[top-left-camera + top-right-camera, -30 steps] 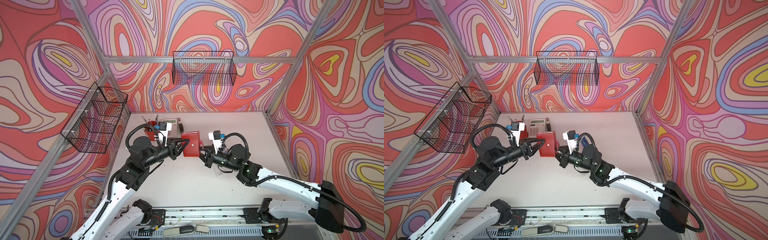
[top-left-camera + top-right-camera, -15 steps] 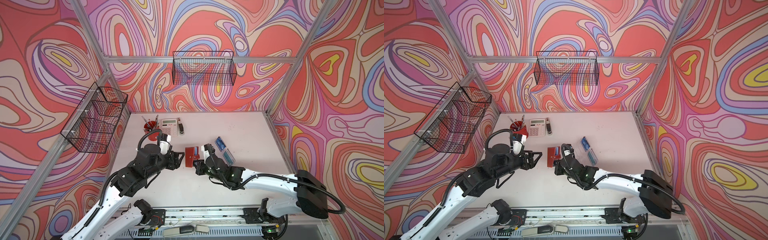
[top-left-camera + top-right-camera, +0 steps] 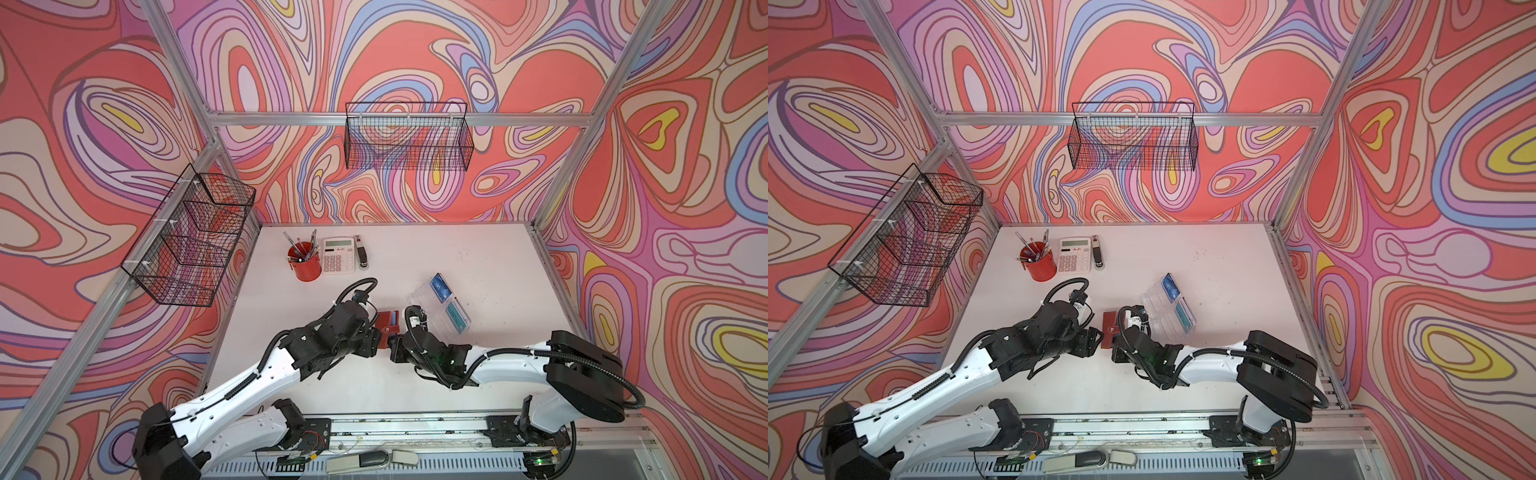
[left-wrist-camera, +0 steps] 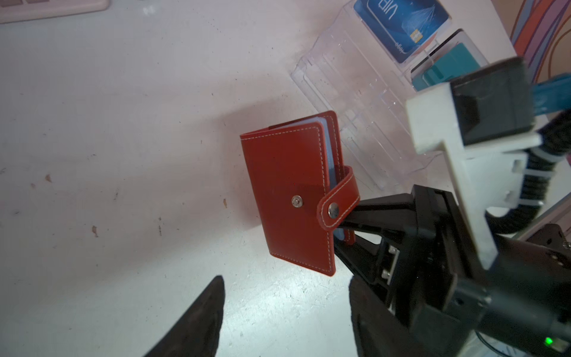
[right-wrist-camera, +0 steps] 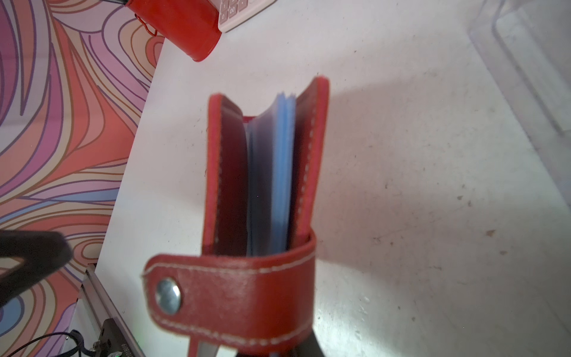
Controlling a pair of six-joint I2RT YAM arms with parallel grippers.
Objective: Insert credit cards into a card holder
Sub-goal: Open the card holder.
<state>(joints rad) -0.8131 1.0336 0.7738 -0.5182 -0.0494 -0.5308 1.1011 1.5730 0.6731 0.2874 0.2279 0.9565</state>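
The card holder (image 4: 293,191), a red wallet, stands on edge just over the table, also seen in both top views (image 3: 388,321) (image 3: 1109,330). Its snap tab (image 4: 336,202) is undone, and bluish sleeves (image 5: 275,173) show between the covers. My right gripper (image 3: 394,345) is shut on the holder's open edge, its black fingers (image 4: 380,213) behind the tab. My left gripper (image 4: 284,309) is open beside the holder, with only bare table between its fingers. Two credit cards, one blue with VIP lettering (image 4: 401,21) and one teal (image 4: 448,65), stand in a clear acrylic stand (image 3: 419,299).
At the back left of the table are a red pen cup (image 3: 307,266), a calculator (image 3: 338,255) and a stapler (image 3: 362,253). Wire baskets hang on the back wall (image 3: 409,141) and the left wall (image 3: 195,245).
Both arms have come down and toward the front with the card holder. The left gripper, which was at the holder, has opened and now stands apart from it.
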